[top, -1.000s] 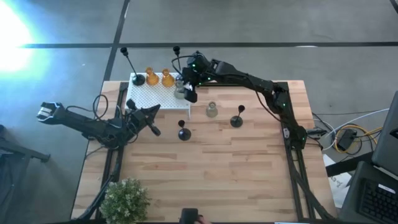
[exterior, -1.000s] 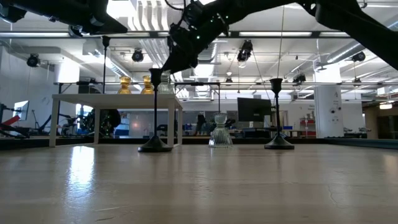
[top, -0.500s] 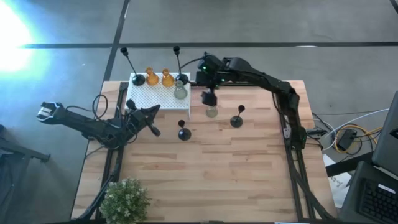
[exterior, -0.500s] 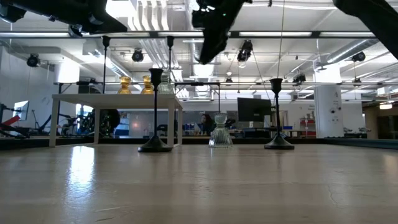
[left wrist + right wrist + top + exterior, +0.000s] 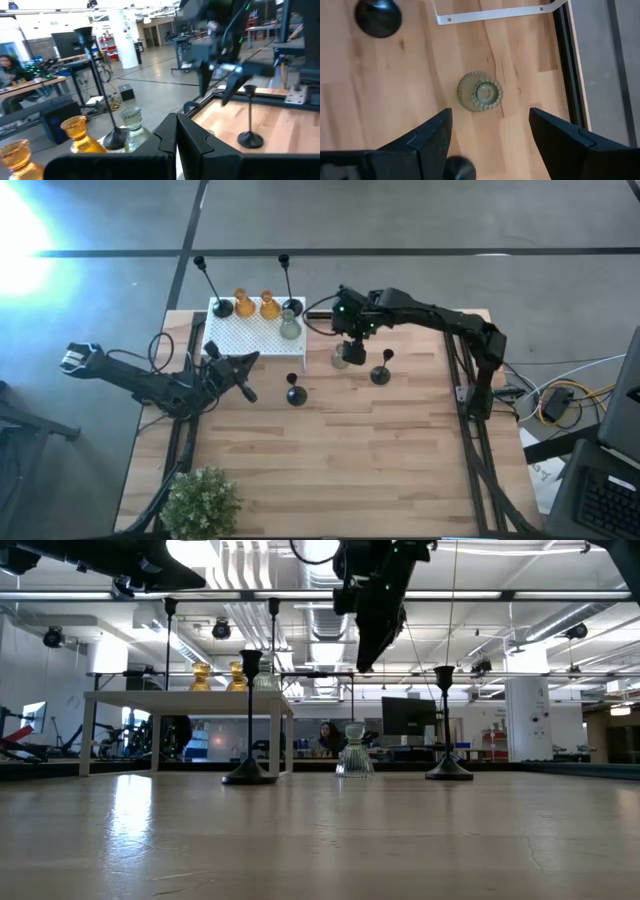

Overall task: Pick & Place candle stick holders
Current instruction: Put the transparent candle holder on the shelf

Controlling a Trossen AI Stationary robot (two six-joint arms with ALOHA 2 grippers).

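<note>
Presently, high view: right tool (image 5: 345, 352) sits directly over the pale green glass holder (image 5: 341, 359) on the surface (image 5: 380, 460), near the white perforated box (image 5: 255, 337).
Right tool state: fingers (image 5: 432, 135) spread wide; nothing pinched.
Right wrist view: pale green glass holder (image 5: 480, 92) seen from straight above, standing upright on bare wood, centred between the two spread fingers and apart from both.
Low view: right tool (image 5: 372, 645) hangs above the pale green glass holder (image 5: 354, 750), not touching it.
Black holders on surface: one (image 5: 381, 370) just beside the pale green one; another (image 5: 295, 392) near the box's front corner.
On the box: two amber glass holders (image 5: 243, 303), one more pale green glass holder (image 5: 290, 328), and two tall black holders (image 5: 213, 292) at its far edge.
Left tool: (image 5: 248, 378) waits high beside the box's near edge, fingers pressed together, empty.
Potted plant: (image 5: 202, 502) at the surface's near-left corner.
</note>
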